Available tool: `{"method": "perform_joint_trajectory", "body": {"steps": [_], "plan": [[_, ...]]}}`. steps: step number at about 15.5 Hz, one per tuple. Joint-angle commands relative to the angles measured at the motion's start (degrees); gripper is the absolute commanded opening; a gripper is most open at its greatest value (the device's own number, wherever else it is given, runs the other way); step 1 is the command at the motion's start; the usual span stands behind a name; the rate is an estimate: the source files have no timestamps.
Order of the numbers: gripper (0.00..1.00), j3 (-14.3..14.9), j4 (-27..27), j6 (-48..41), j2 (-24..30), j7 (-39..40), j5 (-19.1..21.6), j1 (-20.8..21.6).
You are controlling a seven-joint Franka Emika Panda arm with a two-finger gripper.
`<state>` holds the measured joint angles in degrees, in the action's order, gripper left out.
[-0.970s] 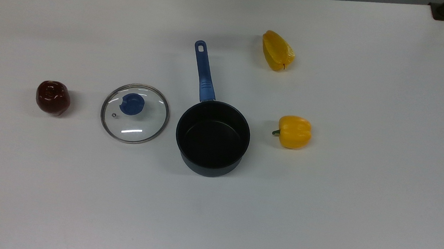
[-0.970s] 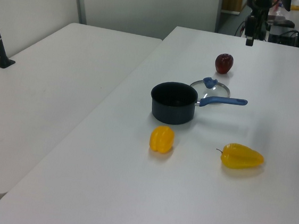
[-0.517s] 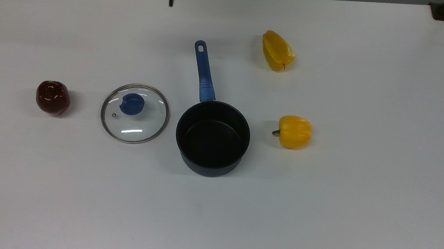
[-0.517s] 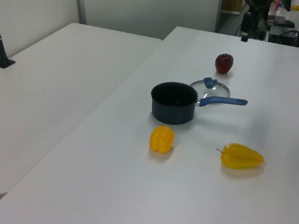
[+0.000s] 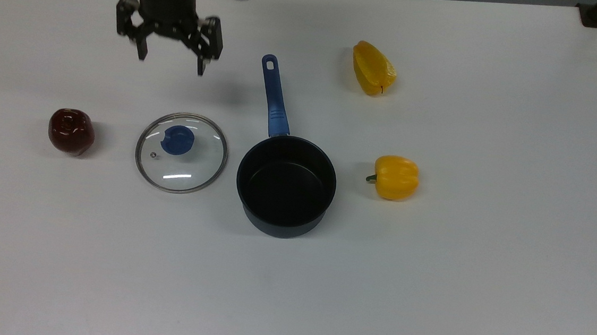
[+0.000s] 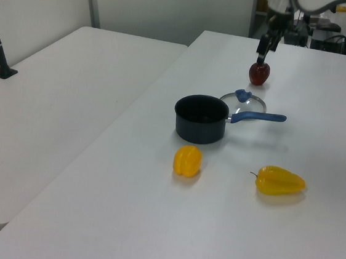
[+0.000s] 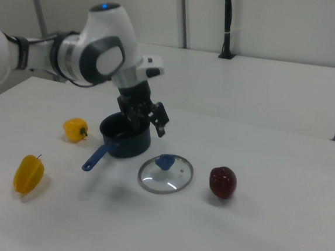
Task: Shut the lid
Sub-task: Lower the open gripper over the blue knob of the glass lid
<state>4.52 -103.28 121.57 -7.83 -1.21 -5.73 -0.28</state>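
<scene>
Gripper (image 5: pixel 169 67) moved in since earlier, jaws spread, empty, above the table beyond the lid (image 5: pixel 181 152); lid flat beside saucepan (image 5: pixel 286 185).

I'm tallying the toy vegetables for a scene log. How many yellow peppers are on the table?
1. One yellow pepper lies just to the top view's right of the saucepan; a yellow star fruit lies farther up, to the right of the pan's blue handle.
</scene>
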Motion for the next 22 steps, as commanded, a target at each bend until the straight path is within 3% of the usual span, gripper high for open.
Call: {"method": "perform_joint_trajectory", "body": {"steps": [1, 6, 11, 15, 22], "plan": [[1.00, 0.1, -2.5, 8.7, -3.8, 0.9, 0.6, -0.3], [1.00, 0.1, -2.4, 17.9, -10.8, 0.9, 0.6, -0.3], [1.00, 0.1, -1.8, 20.5, -14.0, 0.9, 0.5, -0.3], [0.73, 0.1, -1.8, 20.3, -14.2, 0.8, 0.5, -0.2], [0.71, 0.1, -1.9, 19.4, -14.1, 0.0, 0.6, -0.3]]}}
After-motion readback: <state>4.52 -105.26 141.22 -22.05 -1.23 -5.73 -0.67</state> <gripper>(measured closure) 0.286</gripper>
